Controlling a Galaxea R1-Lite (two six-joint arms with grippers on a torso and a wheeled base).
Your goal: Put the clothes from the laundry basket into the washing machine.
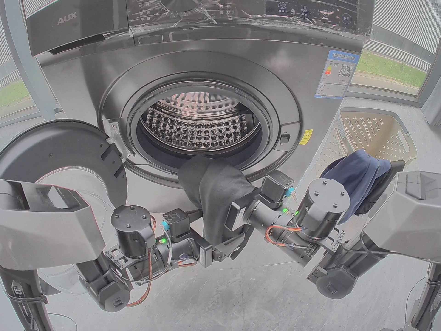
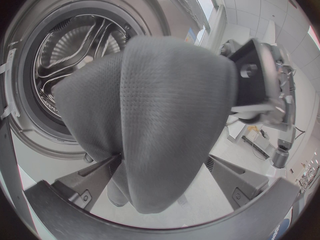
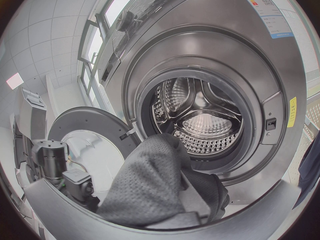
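Observation:
A dark grey garment point(image 1: 213, 194) hangs from my right gripper in front of the lower lip of the washing machine's opening point(image 1: 197, 125). My right gripper point(image 1: 229, 208) is just below the opening, shut on the garment, and the cloth point(image 3: 150, 180) covers its fingers. My left gripper point(image 1: 227, 249) sits right beneath it, open. The garment's lower end point(image 2: 156, 134) dangles between its spread fingers point(image 2: 96, 174). The drum point(image 3: 200, 117) is bare steel. The beige laundry basket point(image 1: 404, 134) stands to the machine's right with a dark blue garment point(image 1: 358, 175) draped over its near rim.
The round machine door point(image 1: 59, 157) is swung fully open to the left, close to my left arm. Grey floor point(image 1: 229, 299) lies in front of the machine. Windows run behind it on both sides.

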